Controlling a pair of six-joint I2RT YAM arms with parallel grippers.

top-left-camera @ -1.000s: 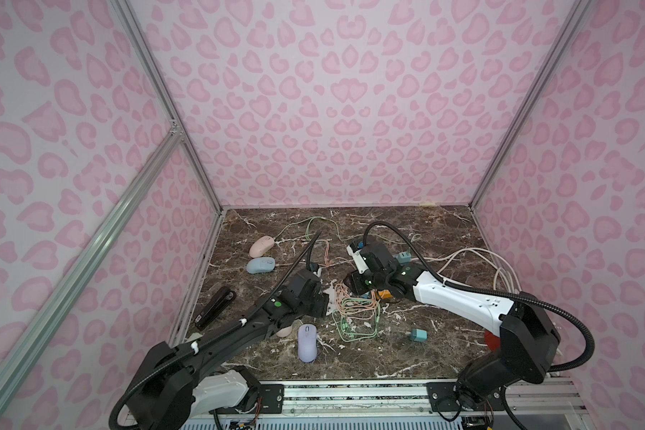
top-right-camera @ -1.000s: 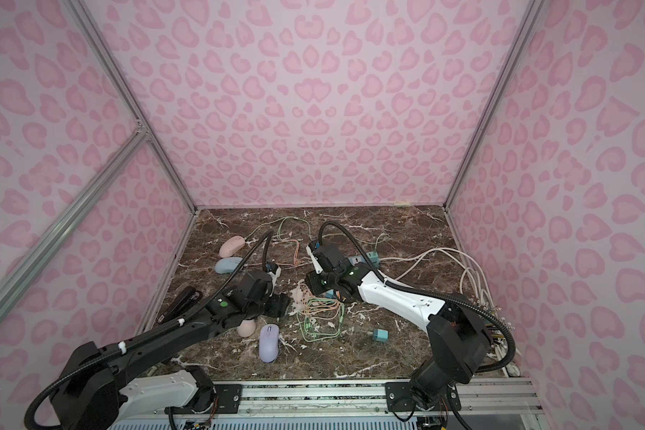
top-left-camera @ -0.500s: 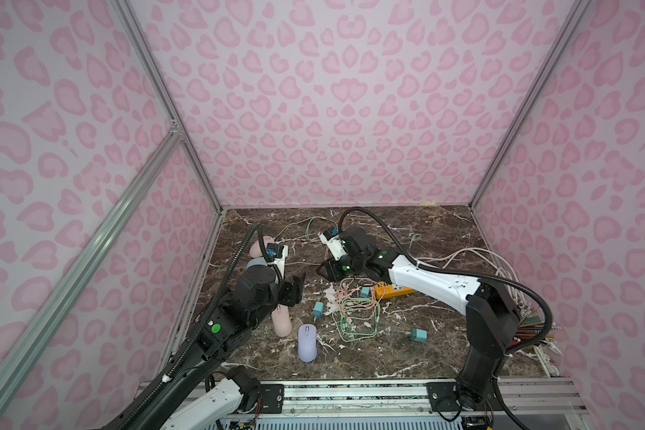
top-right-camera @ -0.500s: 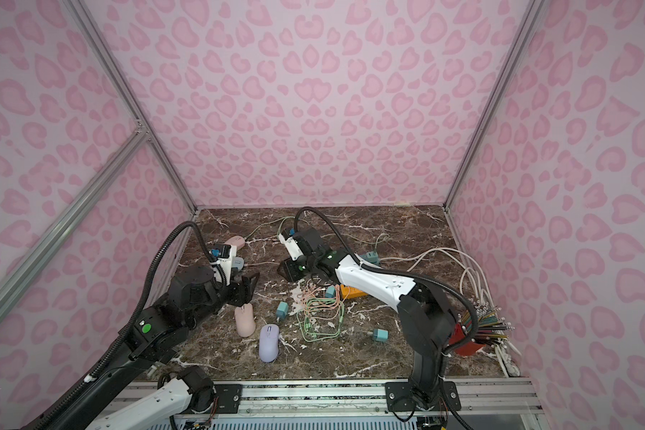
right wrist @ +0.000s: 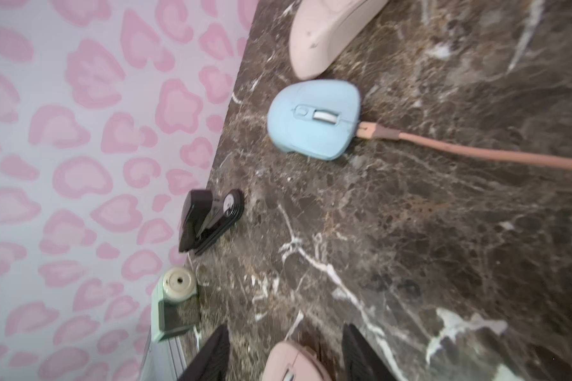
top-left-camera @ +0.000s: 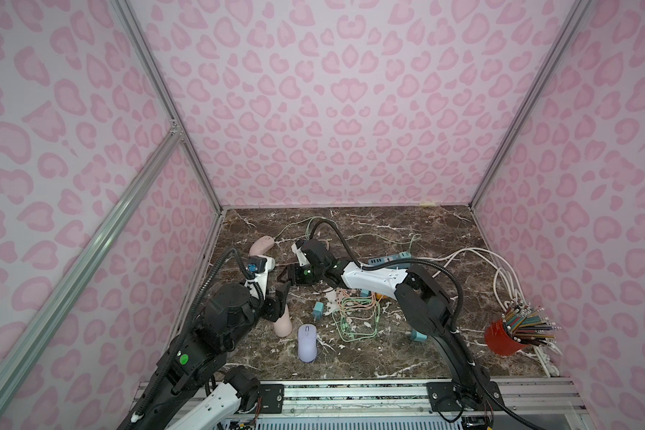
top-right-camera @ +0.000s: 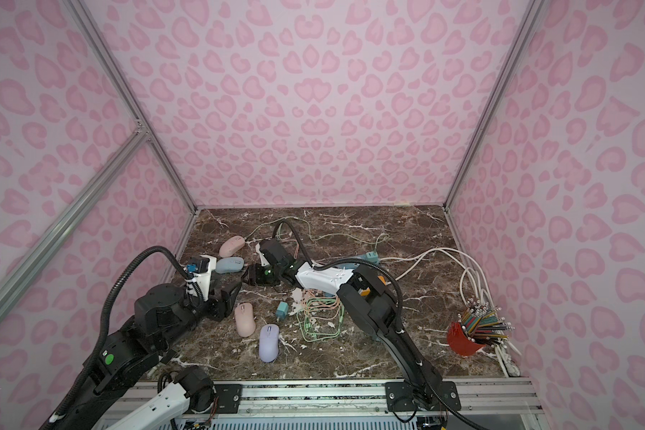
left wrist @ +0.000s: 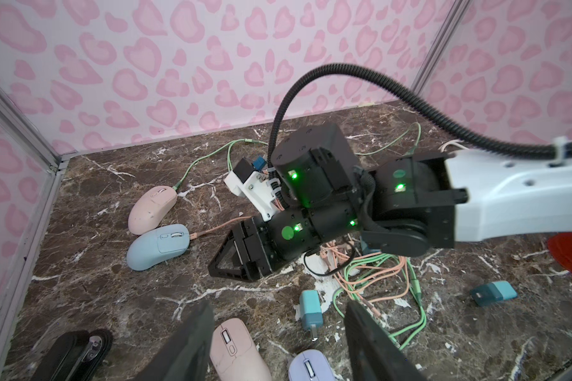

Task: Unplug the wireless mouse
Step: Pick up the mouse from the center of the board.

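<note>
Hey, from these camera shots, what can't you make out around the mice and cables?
Blue mouse: hidden in a top view behind the left wrist camera.
Pink cable: its far end passes under the right arm in the left wrist view.
Near pink mouse: cut off by the frame edge in both wrist views.
Black stapler by the wall: cut off by the frame edge in the left wrist view.

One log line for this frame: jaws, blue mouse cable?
left jaws open, empty | right jaws open, empty | blue mouse: pink cable plugged in
</note>
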